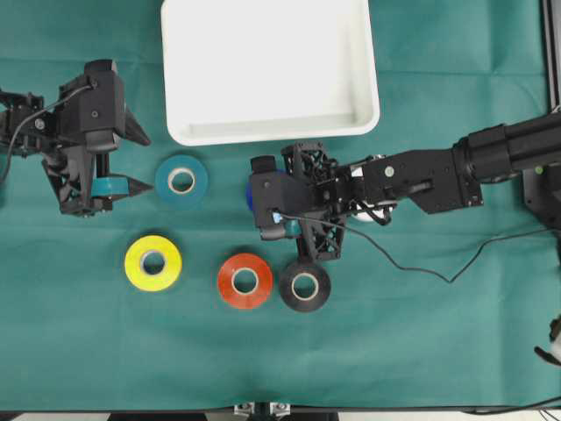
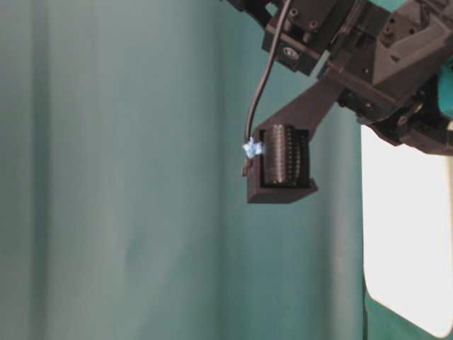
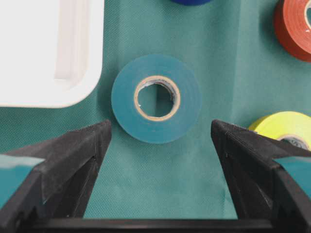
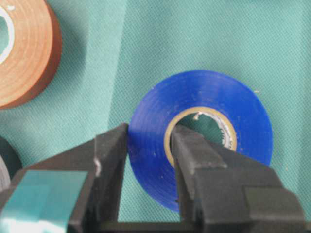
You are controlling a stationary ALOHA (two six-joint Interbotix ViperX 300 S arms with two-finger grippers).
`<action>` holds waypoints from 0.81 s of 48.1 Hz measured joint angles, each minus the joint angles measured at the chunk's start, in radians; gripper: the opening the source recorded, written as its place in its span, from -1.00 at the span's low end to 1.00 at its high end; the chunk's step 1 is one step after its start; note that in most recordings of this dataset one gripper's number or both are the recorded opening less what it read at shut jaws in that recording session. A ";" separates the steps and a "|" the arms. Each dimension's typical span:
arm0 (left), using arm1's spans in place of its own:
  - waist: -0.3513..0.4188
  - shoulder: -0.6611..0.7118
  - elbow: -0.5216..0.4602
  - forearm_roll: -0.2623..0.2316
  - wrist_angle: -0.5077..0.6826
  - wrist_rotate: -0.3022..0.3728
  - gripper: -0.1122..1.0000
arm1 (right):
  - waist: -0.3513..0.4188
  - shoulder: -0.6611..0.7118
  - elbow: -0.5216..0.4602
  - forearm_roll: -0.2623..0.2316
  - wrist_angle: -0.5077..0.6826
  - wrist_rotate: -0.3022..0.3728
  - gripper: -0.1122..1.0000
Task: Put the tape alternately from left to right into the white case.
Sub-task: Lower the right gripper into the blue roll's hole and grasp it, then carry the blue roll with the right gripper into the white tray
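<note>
The white case (image 1: 263, 70) lies at the back middle, with nothing in it. A teal roll of tape (image 1: 181, 180) lies flat just right of my left gripper (image 1: 140, 160), which is open; the roll (image 3: 155, 98) sits ahead of the jaws, apart from both fingers. My right gripper (image 4: 148, 133) is shut on the wall of a blue roll (image 4: 204, 136) lying on the cloth, with one finger inside its core and the other outside. From overhead only a sliver of the blue roll (image 1: 250, 195) shows under the gripper. Yellow (image 1: 153, 262), orange-red (image 1: 244, 281) and black (image 1: 304, 286) rolls lie in a front row.
Green cloth (image 1: 421, 333) covers the table. The right arm (image 1: 421, 180) reaches in from the right edge, trailing a black cable (image 1: 438, 272). The case's corner (image 3: 48, 48) is just behind the teal roll.
</note>
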State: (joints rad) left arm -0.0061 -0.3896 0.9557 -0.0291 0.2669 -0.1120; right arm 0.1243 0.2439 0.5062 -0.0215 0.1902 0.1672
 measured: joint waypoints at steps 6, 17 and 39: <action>0.000 0.000 0.000 0.000 -0.002 0.000 0.63 | 0.000 0.000 0.000 0.000 0.000 0.000 -0.31; 0.000 0.000 0.000 0.000 0.000 0.000 0.63 | 0.000 -0.029 -0.002 -0.002 0.017 0.000 -0.32; 0.000 0.000 0.000 0.000 -0.002 0.000 0.63 | -0.002 -0.207 -0.008 -0.002 0.072 -0.002 -0.32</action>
State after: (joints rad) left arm -0.0061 -0.3896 0.9557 -0.0291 0.2654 -0.1120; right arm 0.1227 0.0368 0.4985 -0.0230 0.2623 0.1657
